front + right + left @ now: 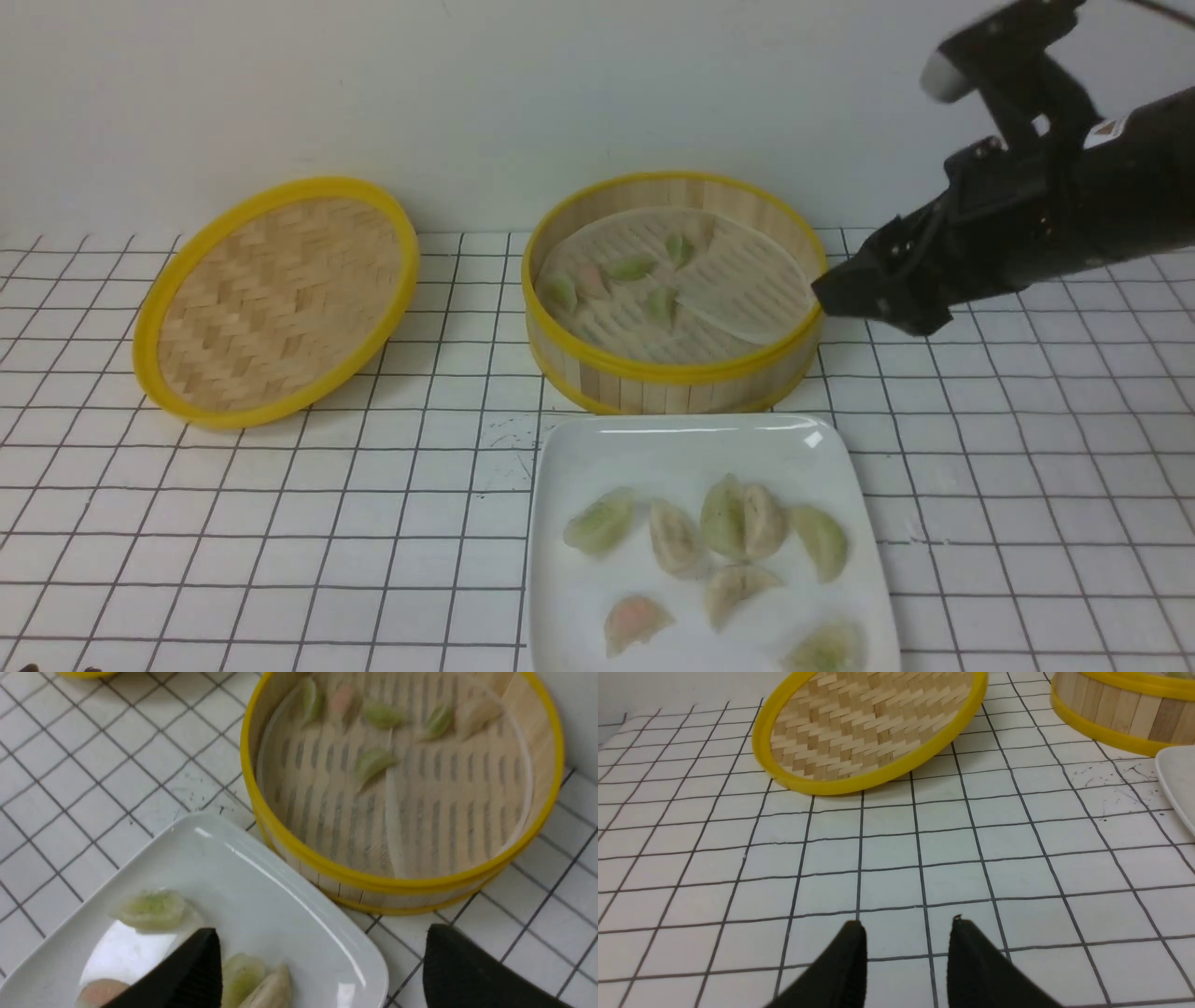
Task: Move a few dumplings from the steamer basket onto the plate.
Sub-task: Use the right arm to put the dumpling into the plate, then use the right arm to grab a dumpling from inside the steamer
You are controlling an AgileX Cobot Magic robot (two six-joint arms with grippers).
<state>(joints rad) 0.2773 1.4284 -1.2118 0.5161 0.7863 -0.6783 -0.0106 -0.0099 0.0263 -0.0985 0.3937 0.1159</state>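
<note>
The steamer basket stands at the back centre and holds several dumplings on its paper liner. In the right wrist view the same basket shows pale green and pinkish dumplings toward its far side. The white plate lies in front of it with several dumplings on it. My right gripper hangs in the air off the basket's right rim. It is wide open and empty, above the plate's corner. My left gripper is open and empty over the bare table.
The flat woven lid leans at the back left, ahead of the left gripper in the left wrist view. A white wall runs just behind the basket and the lid. The table is white with a black grid.
</note>
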